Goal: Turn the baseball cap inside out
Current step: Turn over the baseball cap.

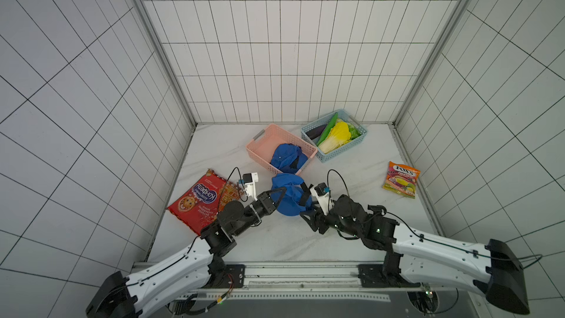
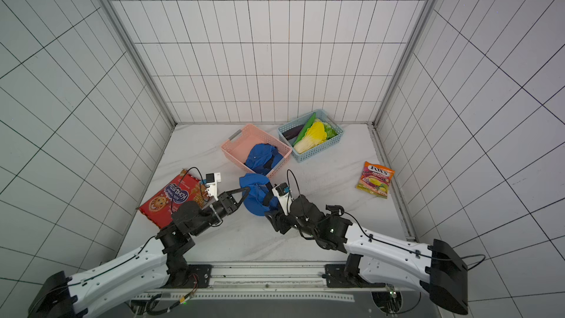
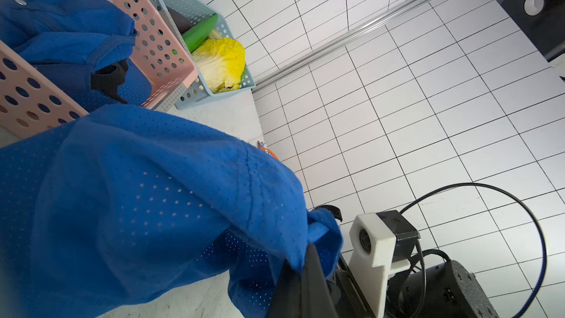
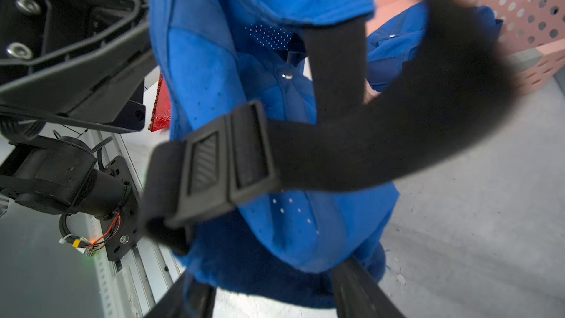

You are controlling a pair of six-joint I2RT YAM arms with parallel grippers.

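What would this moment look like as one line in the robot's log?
cap: between both arms | left end effector: shut on cap | right end effector: jaws astride cap, grip unclear

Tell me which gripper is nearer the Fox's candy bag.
Right. The right gripper is at the blue cap, on the side facing the candy bag. The left gripper holds the cap's opposite side, by the red cookie packet.

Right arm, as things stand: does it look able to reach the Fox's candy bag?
Probably yes, once free: the candy bag lies alone on that arm's side, nothing between. But the right gripper is at the baseball cap, straddling its fabric; it must leave that first.
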